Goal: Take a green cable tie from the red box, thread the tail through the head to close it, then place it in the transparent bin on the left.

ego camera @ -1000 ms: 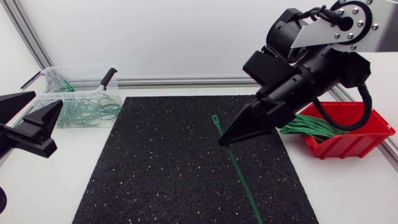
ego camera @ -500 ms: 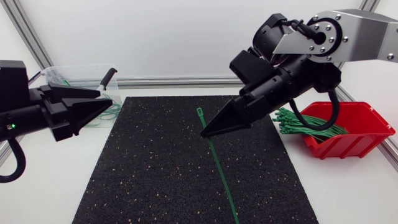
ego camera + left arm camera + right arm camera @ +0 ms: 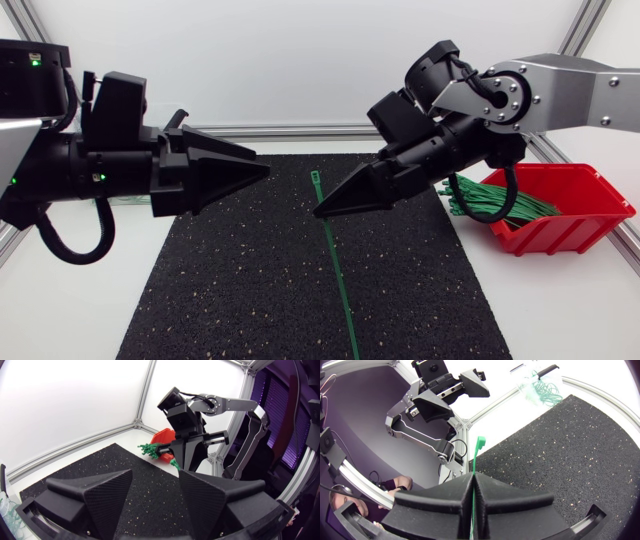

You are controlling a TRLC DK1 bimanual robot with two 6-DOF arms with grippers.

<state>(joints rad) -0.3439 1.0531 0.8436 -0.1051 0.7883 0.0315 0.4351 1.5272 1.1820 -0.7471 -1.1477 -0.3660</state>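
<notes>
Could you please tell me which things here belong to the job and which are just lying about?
Job: tie, held in the right pincer; red box holding more ties; bin; left pincer, open.
Lying about: mat; table.

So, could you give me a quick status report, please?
Right gripper shut on green cable tie, head poking out ahead, tail loose. Left gripper open, facing it, apart. Nothing between them.

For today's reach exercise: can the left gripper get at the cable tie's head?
Probably yes: the open left gripper faces the green cable tie's head, which juts free past the right gripper; nothing between.
</notes>
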